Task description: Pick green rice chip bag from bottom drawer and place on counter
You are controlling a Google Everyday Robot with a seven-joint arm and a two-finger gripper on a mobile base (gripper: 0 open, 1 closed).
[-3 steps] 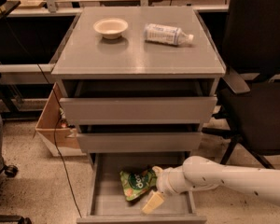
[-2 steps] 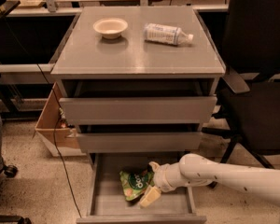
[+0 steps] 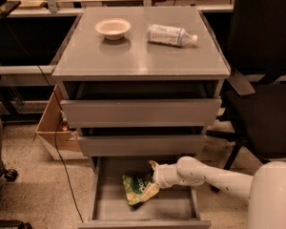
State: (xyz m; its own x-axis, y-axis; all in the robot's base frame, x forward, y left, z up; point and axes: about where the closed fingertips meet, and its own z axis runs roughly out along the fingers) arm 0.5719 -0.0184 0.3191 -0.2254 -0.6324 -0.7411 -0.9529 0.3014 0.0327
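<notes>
The green rice chip bag (image 3: 135, 188) lies crumpled in the open bottom drawer (image 3: 109, 209), near its middle. My gripper (image 3: 151, 179) reaches in from the right on a white arm and sits at the bag's right edge, one tan finger above it and one at its lower right corner. The counter (image 3: 133, 56) is the grey top of the cabinet above.
A small cream bowl (image 3: 113, 28) and a clear plastic bottle with a white label (image 3: 171, 34) lie on the counter. The two upper drawers are slightly open. A black chair (image 3: 264, 99) stands at the right, a cardboard box (image 3: 55, 128) and a cable at the left.
My gripper has moved left along the drawer, from beside the bag to right against its right edge. The bag stays in the same place.
</notes>
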